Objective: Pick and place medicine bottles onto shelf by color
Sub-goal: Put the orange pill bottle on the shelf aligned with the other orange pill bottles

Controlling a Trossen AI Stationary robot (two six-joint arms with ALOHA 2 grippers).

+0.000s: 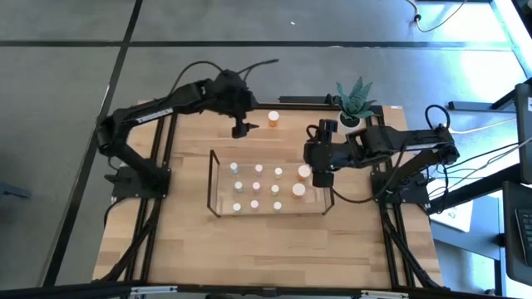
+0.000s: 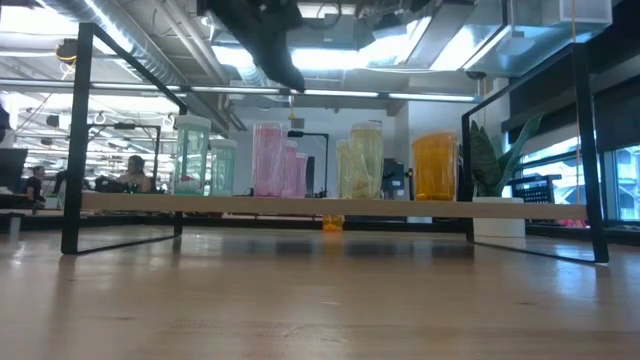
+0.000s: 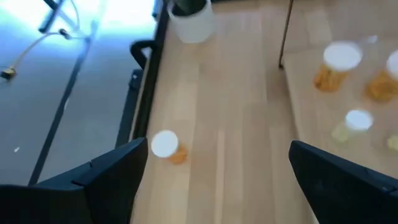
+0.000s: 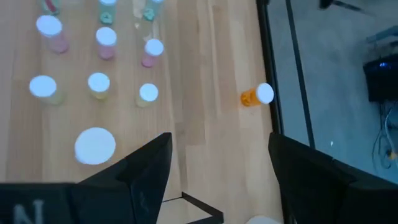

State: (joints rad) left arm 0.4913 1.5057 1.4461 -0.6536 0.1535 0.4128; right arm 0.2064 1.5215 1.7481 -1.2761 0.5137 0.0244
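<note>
The shelf [image 1: 266, 183], a clear rack with black end frames, stands mid-table with several white-capped medicine bottles [image 1: 275, 189] upright on it, in green, pink, yellowish and orange [image 2: 434, 165]. One orange bottle [image 1: 273, 119] sits alone on the table beyond the shelf's far side, also seen in the left wrist view [image 3: 168, 147] and the right wrist view [image 4: 257, 95]. My left gripper [image 1: 240, 129] hovers open above the table just left of that bottle [image 3: 217, 152]. My right gripper [image 1: 322, 177] hangs open over the shelf's right end [image 4: 219, 140]. Neither holds anything.
A white pot [image 3: 191, 25] with a green plant [image 1: 356, 100] stands at the table's far right corner. Black frame rails [image 1: 158, 166] run along the table's left and right sides. Bare wood lies in front of the shelf [image 1: 266, 249].
</note>
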